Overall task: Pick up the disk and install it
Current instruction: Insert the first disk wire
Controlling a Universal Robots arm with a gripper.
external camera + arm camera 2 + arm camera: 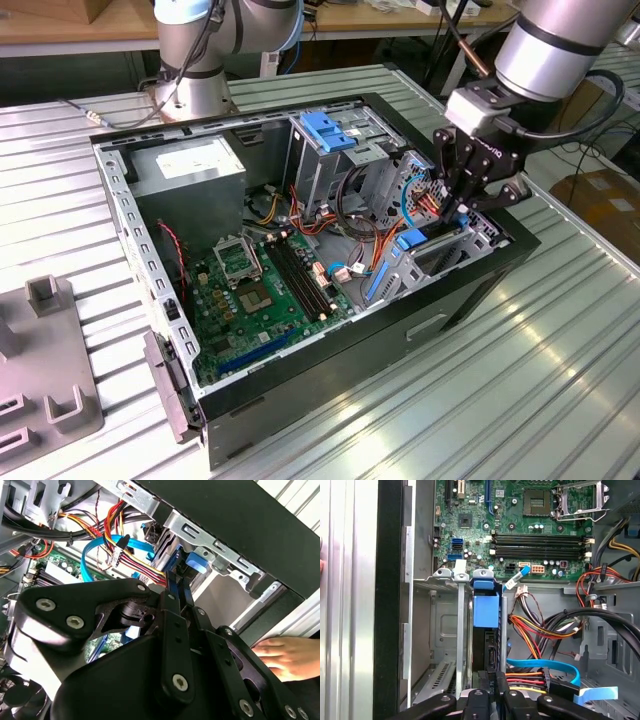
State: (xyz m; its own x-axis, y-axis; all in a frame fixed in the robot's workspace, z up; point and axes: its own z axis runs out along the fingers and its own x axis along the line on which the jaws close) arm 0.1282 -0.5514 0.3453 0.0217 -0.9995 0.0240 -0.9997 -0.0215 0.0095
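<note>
My gripper [176, 587] sits closest to the lens in the second wrist view: black linkages rising to two fingers [171, 611] drawn in close together, pinching the blue edge of the disk [486, 611]. In the first wrist view the same fingertips close in over the drive's dark edge, with the bright blue carrier rail running away from them down the slot.

So the disk stands on edge inside the grey metal drive bay [445, 630], at the corner of the computer case [420, 330] on the exterior view's right, between the bay's sheet-metal walls. I judge the pick-up done and the installing well along — the drive looks mostly sunk into its slot, though I cannot tell whether it is fully seated or latched, and I have not let go.

Just beside the slot hang the loose cables: one flat blue data cable [545, 667] and a bundle of red, orange and yellow power wires [530, 627]. Farther in lies one green motherboard [520, 525] with one empty processor socket [540, 500] and four long memory slots. Beyond the case wall, a person's hand [287, 657] rests on the ribbed metal table [520, 400]. A second robot arm [200, 50] stands behind the case.
</note>
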